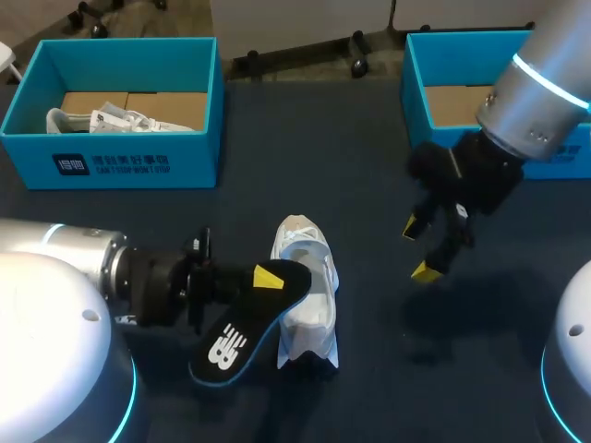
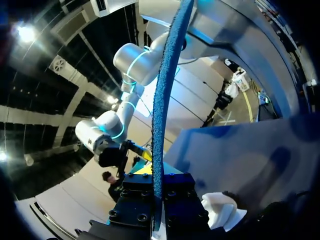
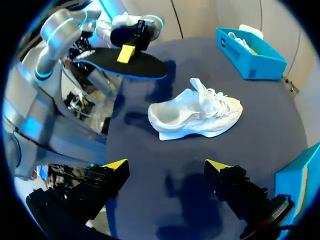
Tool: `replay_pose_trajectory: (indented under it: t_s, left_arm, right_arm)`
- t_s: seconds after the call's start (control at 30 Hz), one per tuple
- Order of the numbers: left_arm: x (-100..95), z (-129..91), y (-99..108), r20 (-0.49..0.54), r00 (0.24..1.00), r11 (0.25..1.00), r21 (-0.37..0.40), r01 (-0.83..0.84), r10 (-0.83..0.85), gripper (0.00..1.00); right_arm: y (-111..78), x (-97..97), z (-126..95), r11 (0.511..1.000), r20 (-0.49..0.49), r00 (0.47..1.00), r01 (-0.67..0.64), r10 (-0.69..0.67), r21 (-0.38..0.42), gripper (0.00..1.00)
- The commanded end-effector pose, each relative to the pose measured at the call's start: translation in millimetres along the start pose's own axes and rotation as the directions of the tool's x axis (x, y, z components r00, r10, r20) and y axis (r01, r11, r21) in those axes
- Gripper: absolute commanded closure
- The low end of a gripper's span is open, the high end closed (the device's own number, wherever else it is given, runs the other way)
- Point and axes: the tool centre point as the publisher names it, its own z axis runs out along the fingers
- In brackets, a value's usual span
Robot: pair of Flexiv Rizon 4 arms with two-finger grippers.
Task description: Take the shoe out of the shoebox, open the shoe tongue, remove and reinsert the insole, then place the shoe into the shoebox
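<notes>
**Insole out and in hand; putting it back into the shoe is the step at stake**

The white shoe (image 3: 195, 112) stands on its sole near the middle of the table (image 1: 369, 166), tongue pulled up and mouth showing. The insole (image 1: 242, 334), dark with a blue edge, hangs above the table just beside the shoe. The left end effector (image 1: 266, 277) is clamped on it near one end, a yellow tip on its upper face. The left wrist view shows it edge-on between the fingers.

Judging from this, the held end should lead. It should tip down into the mouth and slide toward the toe, flat against the shoe's floor, so it neither folds nor catches on the tongue. The shoe is light and unheld, so a push would likely skate it along the table. The right end effector (image 3: 167, 172) hovers over bare table near the shoe, fingers wide apart and empty. It is well placed to pin the heel or hold the tongue back first.

Two blue shoeboxes sit along the far side, well apart from the shoe. The left shoebox (image 1: 138, 164) holds a second shoe (image 1: 111, 118) and some paper. The right shoebox (image 1: 417, 83) shows a cardboard floor, partly hidden by the right arm. Neither stands in the way of the reinsertion. The tongue is the likeliest snag.
</notes>
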Motion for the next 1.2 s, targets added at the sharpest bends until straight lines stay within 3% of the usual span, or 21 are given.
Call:
replay_pose_trajectory:
  t_s: [0.03, 0.33, 0.43, 0.8, 0.9, 1.2]
  left_arm:
    - [12.7, 6.6, -19.9, 0.018, 1.0, 0.997, -0.076, 0.005, -0.004, 1.0]
    - [28.1, 11.0, -29.9, 0.08, 0.994, 0.989, -0.124, 0.083, -0.074, 1.0]
    - [31.0, 15.3, -28.1, 0.072, 0.994, 0.988, -0.127, 0.09, -0.081, 1.0]
    - [31.0, 15.3, -28.1, 0.072, 0.994, 0.988, -0.127, 0.09, -0.081, 1.0]
    - [33.5, 18.2, -26.2, 0.091, 0.992, 0.987, -0.128, 0.102, -0.091, 1.0]
    - [47.3, 19.5, -19.0, 0.149, 0.979, 0.978, -0.135, 0.159, -0.139, 1.0]
  right_arm:
    - [8.2, 17.3, 10.2, 0.983, 0.168, 0.976, 0.117, -0.141, 0.145, 0.0]
    - [5.2, 20.5, 44.1, 0.954, 0.205, 0.958, 0.143, -0.2, 0.265, 0.0]
    - [5.9, 15.9, 57.9, 0.949, 0.175, 0.966, 0.136, -0.191, 0.283, 0.0]
    - [5.9, 15.9, 57.9, 0.949, 0.175, 0.966, 0.136, -0.191, 0.283, 0.0]
    - [11.1, 10.1, 71.7, 0.941, 0.156, 0.969, 0.136, -0.191, 0.31, 0.0]
    - [13.1, 1.8, 102.4, 0.95, 0.185, 0.964, 0.136, -0.192, 0.281, 0.0]
